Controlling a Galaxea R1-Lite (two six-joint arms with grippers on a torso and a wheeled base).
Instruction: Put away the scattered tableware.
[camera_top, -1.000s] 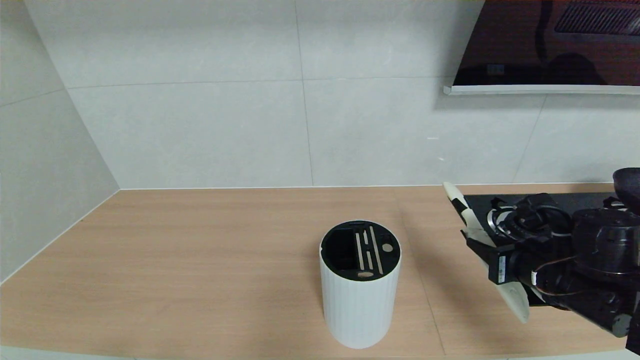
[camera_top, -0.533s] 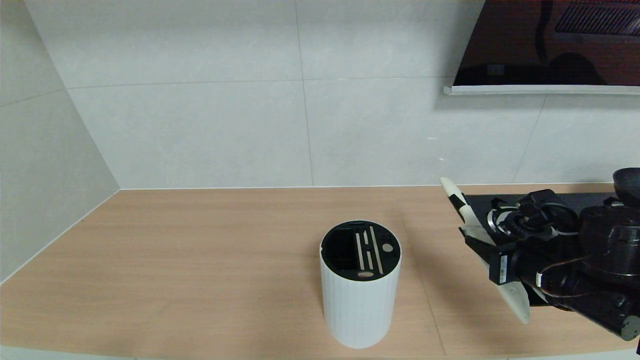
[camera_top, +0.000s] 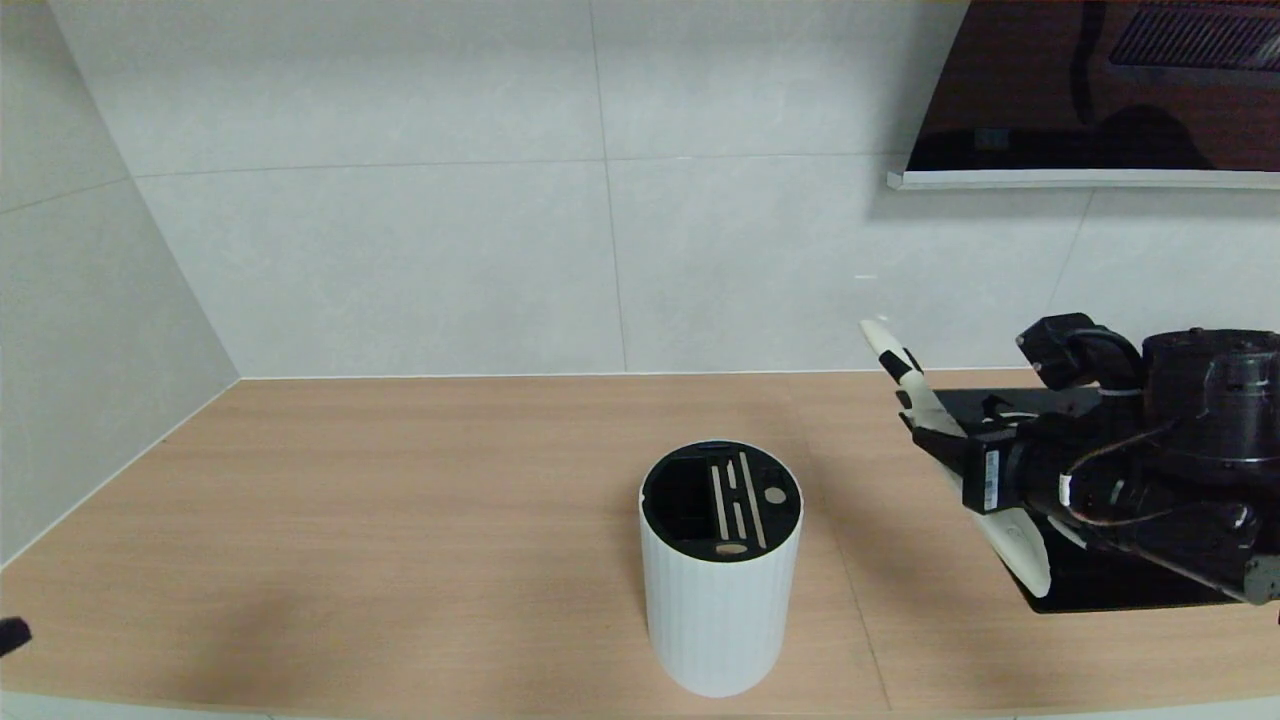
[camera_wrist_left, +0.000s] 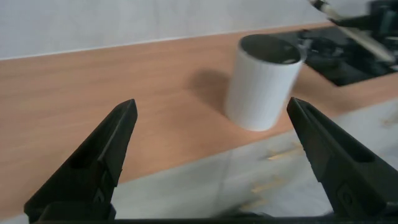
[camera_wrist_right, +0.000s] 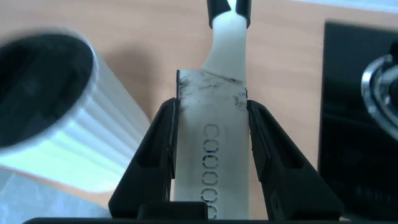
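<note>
We see a pale wooden counter (camera_top: 400, 500) with a smooth grain. It meets a grey tiled wall (camera_top: 400, 250) at the far edge and at the left, forming a corner at the far left, and its near edge runs along the front. A broad stretch of wood lies between the left wall and a white holder (camera_top: 720, 610), an upright ribbed cylinder standing near the front edge with a black top cut into slots and holes. To the right a flat, glossy black cooktop (camera_top: 1100, 590) is set into the counter, and a dark shiny hood (camera_top: 1100, 90) hangs above it. The right gripper (camera_top: 950, 450) is clamped on a cream-white utensil (camera_top: 1020, 550), long and flat, with a black band near its far end. The utensil is tilted, lifted over the cooktop's left edge, to the right of the holder and apart from it. The left gripper (camera_wrist_left: 211, 107) hangs at the near left beyond the counter's front edge, its dark fingers spread wide with nothing between them.
</note>
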